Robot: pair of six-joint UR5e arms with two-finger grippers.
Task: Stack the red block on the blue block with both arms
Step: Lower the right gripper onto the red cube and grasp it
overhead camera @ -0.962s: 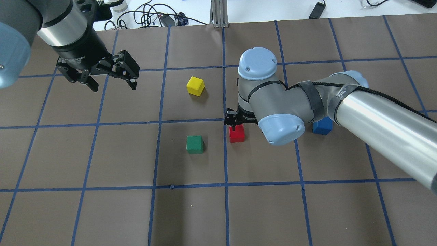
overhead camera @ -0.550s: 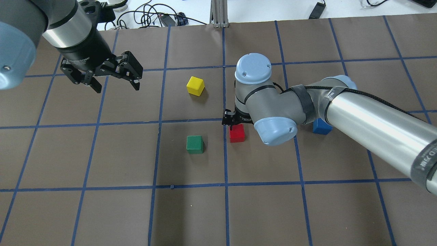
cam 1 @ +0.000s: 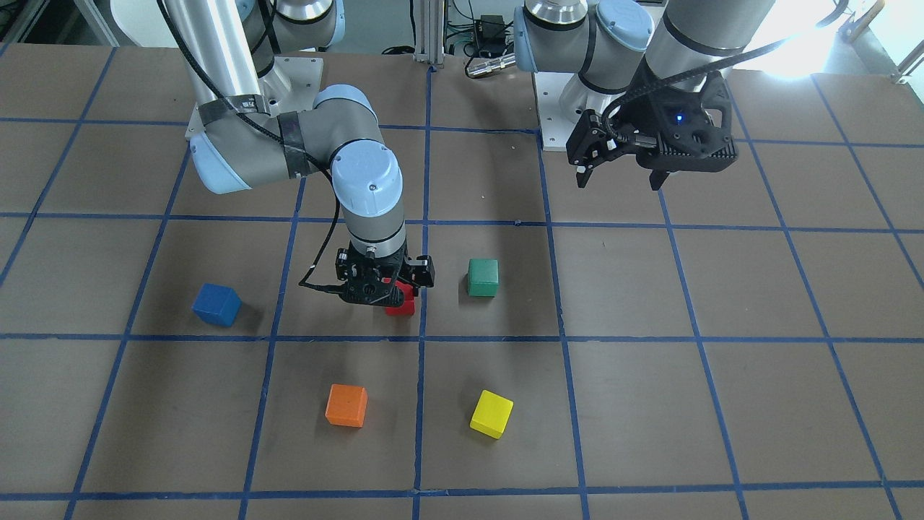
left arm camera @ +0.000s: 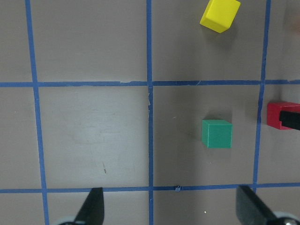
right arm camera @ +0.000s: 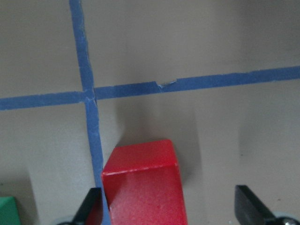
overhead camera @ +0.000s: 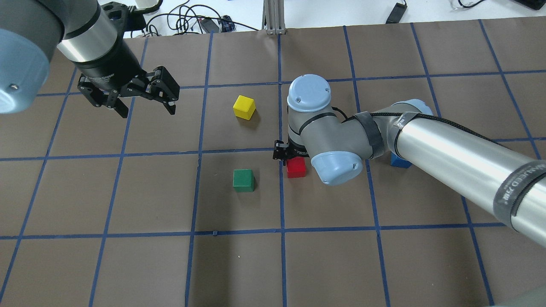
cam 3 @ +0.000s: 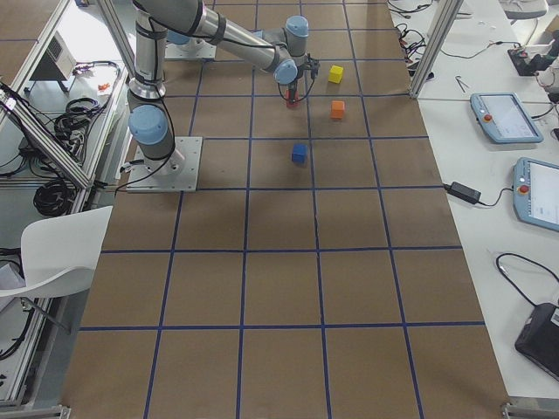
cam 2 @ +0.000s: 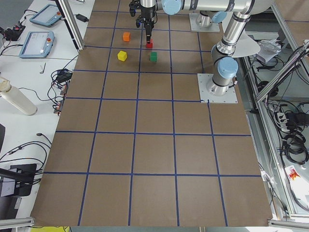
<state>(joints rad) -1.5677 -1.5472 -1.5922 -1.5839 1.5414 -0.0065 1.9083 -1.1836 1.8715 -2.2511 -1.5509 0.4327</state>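
The red block (overhead camera: pixel 296 167) sits on the brown table (overhead camera: pixel 128 264), its edge against a blue tape line. The right gripper (right arm camera: pixel 169 206) is lowered over it, fingers spread wide on either side and not clamped on it. The blue block (cam 1: pixel 216 304) lies well apart, partly behind the right arm in the overhead view. The green block (overhead camera: pixel 243 180) is near the red one. The left gripper (overhead camera: pixel 146 110) hangs above the table, jaws apart and empty.

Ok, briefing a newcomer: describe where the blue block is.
Find the right arm over the gridded table. One square toward the robot's right from its gripper sits the blue block. Only colour separates it from the red block and orange cube.
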